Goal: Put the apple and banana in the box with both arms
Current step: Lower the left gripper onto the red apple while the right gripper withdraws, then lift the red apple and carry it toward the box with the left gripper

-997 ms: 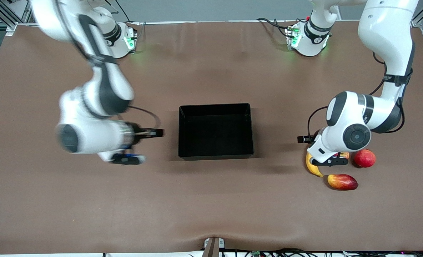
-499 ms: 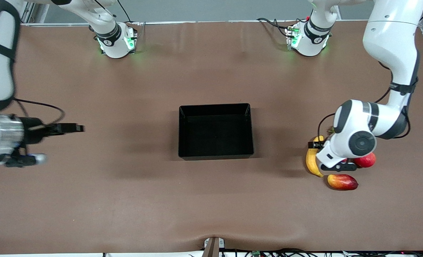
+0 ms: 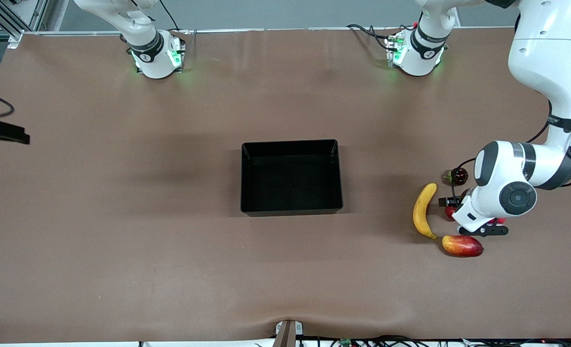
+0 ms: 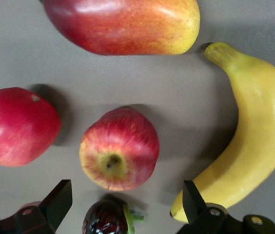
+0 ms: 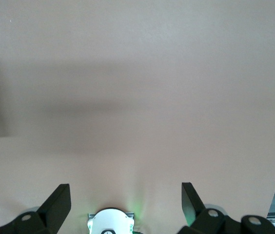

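Observation:
The apple (image 4: 119, 148), small and red with yellow patches, lies on the table among the other fruit, and only a sliver of it shows in the front view (image 3: 450, 212). My left gripper (image 4: 125, 204) hangs open and empty over it, with a finger (image 4: 57, 204) on each side well apart from it; in the front view the left gripper (image 3: 463, 212) covers most of it. The yellow banana (image 3: 424, 210) lies beside the apple, toward the box, and also shows in the left wrist view (image 4: 252, 146). The black box (image 3: 290, 142) stands empty at mid-table. My right gripper (image 3: 6, 133) is open and empty (image 5: 125, 204) at the right arm's end of the table.
A red-yellow mango (image 3: 462, 246) lies nearer the front camera than the apple. A plain red fruit (image 4: 18, 126) lies beside the apple, hidden under the left wrist in the front view. A small dark fruit (image 3: 458, 176) lies farther back. The right arm's base (image 5: 109, 222) glows green.
My right arm swung from beside the box out to its end of the table, mostly out of view. My left gripper shifted from over the banana to over the apple.

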Tool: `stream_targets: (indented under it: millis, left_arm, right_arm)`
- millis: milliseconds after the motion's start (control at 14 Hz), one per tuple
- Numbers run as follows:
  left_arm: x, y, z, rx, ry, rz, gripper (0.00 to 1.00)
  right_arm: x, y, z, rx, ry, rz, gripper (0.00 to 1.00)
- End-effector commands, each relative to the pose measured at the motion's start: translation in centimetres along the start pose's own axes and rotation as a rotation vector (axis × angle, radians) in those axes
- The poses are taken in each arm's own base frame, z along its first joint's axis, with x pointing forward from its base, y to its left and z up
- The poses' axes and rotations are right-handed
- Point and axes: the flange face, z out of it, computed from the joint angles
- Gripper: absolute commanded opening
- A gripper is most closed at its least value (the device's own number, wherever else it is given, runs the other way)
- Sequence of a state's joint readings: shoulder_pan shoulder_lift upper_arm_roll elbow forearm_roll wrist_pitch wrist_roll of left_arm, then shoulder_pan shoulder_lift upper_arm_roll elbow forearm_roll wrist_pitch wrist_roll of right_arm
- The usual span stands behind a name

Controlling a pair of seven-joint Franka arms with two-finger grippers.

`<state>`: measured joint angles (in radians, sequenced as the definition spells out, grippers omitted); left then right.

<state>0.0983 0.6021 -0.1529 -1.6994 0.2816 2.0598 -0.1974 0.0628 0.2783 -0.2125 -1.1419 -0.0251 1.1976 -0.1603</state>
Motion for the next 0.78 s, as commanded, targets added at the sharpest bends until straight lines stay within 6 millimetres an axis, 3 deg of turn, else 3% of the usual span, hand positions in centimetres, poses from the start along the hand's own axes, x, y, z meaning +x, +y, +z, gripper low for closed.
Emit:
stream_targets:
  millis: [0, 214, 356, 570, 641, 712]
  left_arm:
    - [0.9, -1.1, 1.5, 0.01, 0.025, -0.001, 1.0]
    - [1.3, -2.0, 2.3, 0.023, 0.045, 0.005, 1.0]
    - [1.4, -1.5, 2.5, 0.02, 0.05, 0.011, 1.0]
    - [1.5, -1.4, 2.8, 0.012, 0.053, 0.009, 0.1]
    - [1.5, -1.2, 2.7, 0.012, 0.055, 0.009, 0.0]
    - [1.5, -1.1, 2.5, 0.009, 0.058, 0.006, 0.0]
  right_arm:
    - [-4.7, 2.3, 0.6, 0.019, 0.043, 0.009, 1.0]
    - [-8.9, 2.6, 0.9, 0.026, 0.16, 0.0, 1.0]
    - [-9.4, 2.9, 0.0, 0.032, 0.17, -0.011, 1.0]
    - [-9.5, 1.9, -2.8, 0.019, 0.201, -0.052, 1.0]
    - [-9.1, 1.6, -3.2, 0.035, 0.213, -0.057, 1.0]
    - [-9.2, 1.8, -3.2, 0.087, 0.221, -0.054, 1.0]
